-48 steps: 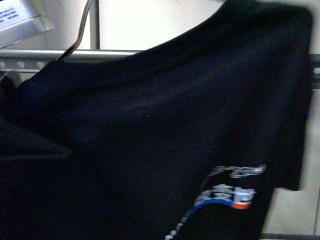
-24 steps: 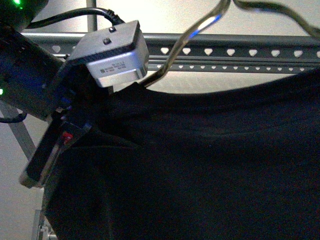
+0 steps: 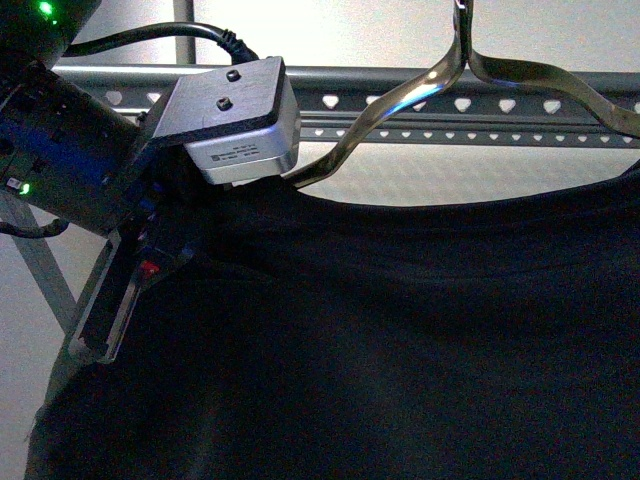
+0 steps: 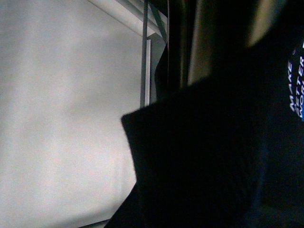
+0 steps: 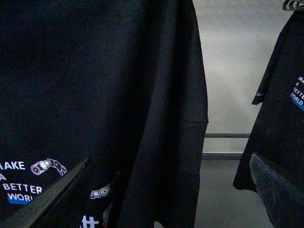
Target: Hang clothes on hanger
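Shifted over the last half second: the coat hanger (image 3: 410,98) neck sits lower in the front view. The T-shirt (image 3: 400,330) neckline, then sloping up to the right, now runs nearly level. The wrist camera (image 3: 235,120) on the left arm has barely moved.

T-shirt: black, draped on the coat hanger, filling the lower front view just below the rack (image 3: 520,82) rail. Its print (image 4: 297,88) shows at the edge of the left wrist view, not in the front view.

Coat hanger: bent metal, arms spread left to right, long axis parallel to the rail. The neck rises out of frame, so whether the hook is over the rail cannot be told.

Left gripper (image 3: 125,295): at the left shoulder end of the T-shirt, against the cloth. One finger shows; whether it grips cannot be told.

Right gripper (image 5: 170,161): fingers spread wide, nothing clamped, black printed cloth hanging close in front of it. A second T-shirt (image 5: 280,95) hangs apart on its own hook.

Governing relation, as a judgement: hook to rail. The load lies to the right of the left gripper, along the rail, and the left arm is the nearer one. Seating the hook calls for keeping the hanger's axis parallel to the rail.
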